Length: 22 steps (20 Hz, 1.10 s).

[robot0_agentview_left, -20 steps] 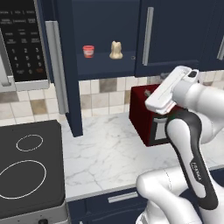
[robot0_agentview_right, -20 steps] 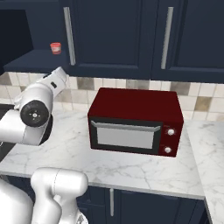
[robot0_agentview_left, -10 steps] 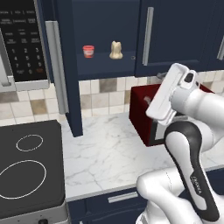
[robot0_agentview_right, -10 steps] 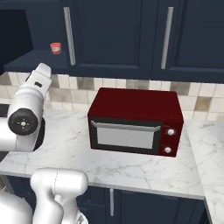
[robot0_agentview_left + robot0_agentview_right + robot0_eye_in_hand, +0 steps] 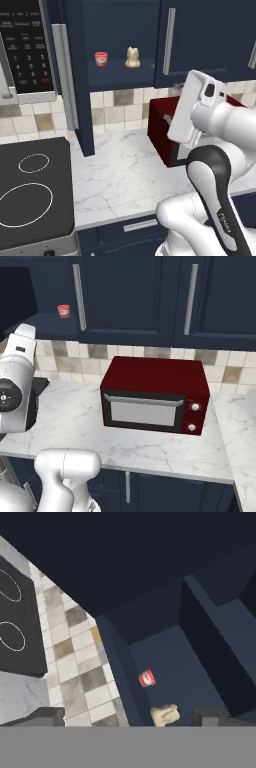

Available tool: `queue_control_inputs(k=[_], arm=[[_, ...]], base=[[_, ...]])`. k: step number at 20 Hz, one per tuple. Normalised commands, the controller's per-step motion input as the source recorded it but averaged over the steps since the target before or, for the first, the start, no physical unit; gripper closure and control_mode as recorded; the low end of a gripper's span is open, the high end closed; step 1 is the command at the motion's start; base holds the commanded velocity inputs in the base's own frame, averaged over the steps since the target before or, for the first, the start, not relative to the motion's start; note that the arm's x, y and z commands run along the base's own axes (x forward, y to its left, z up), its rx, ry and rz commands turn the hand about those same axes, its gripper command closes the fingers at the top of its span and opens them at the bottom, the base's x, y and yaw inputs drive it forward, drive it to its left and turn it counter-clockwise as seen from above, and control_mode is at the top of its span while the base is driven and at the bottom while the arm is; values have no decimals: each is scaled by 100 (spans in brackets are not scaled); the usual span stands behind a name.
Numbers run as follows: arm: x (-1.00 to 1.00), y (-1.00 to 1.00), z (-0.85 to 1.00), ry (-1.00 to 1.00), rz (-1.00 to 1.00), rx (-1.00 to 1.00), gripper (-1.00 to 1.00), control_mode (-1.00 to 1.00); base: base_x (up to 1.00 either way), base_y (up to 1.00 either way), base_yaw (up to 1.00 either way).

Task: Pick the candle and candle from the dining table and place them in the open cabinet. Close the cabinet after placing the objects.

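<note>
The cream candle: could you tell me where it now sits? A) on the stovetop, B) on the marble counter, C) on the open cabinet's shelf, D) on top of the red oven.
C: the cream candle stands on the open cabinet's shelf, beside a small red cup.

The arm (image 5: pixel 210 165) is glossy white with rounded links, dark joints and small white lettering.

White arm (image 5: pixel 215 165) rises from the base at lower right of the left base view, folding at a dark elbow joint; forearm and wrist tilt upward; hand housing (image 5: pixel 192 107) angled up and to the left; end effector (image 5: pixel 127 717) seen in the hand view with its two dark tips far apart, jaws fully spread, nothing between them.
</note>
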Motion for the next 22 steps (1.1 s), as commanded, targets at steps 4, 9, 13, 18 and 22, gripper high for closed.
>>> queue_control_inputs(k=[4,9,13,18,22], arm=[[-60,27,0,-15,0,-15,-100,-100],[-53,31,0,-9,0,-14,-100,-100],[-46,30,-3,-6,0,-15,-100,-100],[-37,27,-5,-5,0,-16,-100,-100],[-34,40,-7,-5,0,-17,-100,-100]], base=[[0,0,0],[0,0,0],[0,0,0],[0,0,0],[0,0,0]])
